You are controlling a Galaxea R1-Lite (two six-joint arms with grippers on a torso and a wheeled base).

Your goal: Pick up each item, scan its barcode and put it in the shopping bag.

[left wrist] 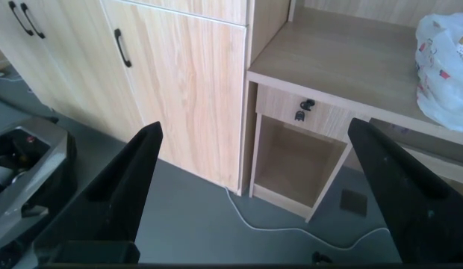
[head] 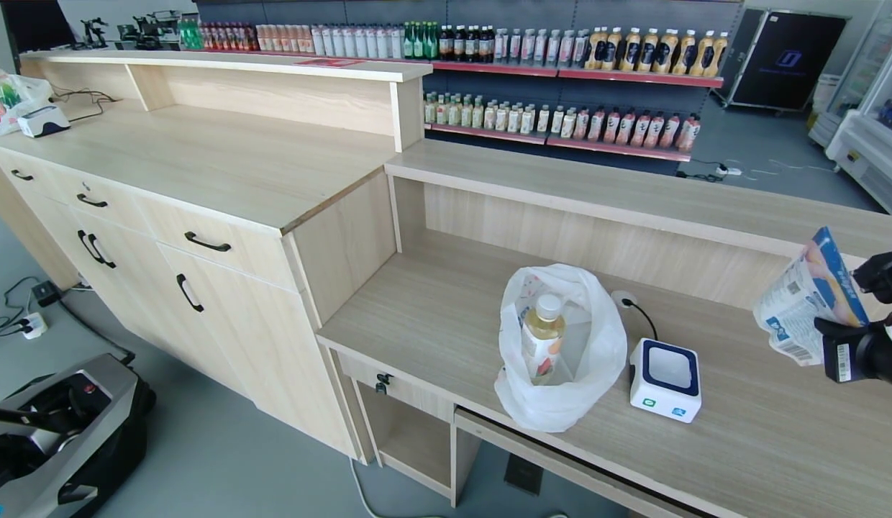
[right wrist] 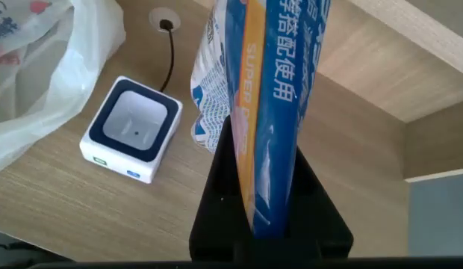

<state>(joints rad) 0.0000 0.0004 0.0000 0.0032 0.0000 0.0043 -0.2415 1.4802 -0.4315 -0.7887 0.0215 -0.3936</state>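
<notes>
The long pale wooden bench (head: 741,446) carries the white shopping bag (head: 597,360) near its middle, mouth open and slumped, thin film that will fold away from anything pushed against it, so an item should go in from above, through the opening. To the right, held in the air above the bench and well apart from the bag, is the blue and white packet (head: 806,306): a flat, soft pouch, probably light, with a glossy skin that could slip and sides that crumple if squeezed hard; the firmer sealed edge looks the best place to hold it, leaving the printed face with the barcode uncovered. The white scanner (head: 665,378) sits just right of the bag, its dark window facing up, its cable running to a hole at the far side. Inside the bag a bottle (head: 543,334) with a pale cap stands upright, rigid and heavier, so the packet may have to settle beside it. The right jaws are closed narrowly on the packet's lower edge, pinching it so it stands edge-on between them. The left jaws hang spread wide with nothing between them, well above bench height, out past the bench's front edge
</notes>
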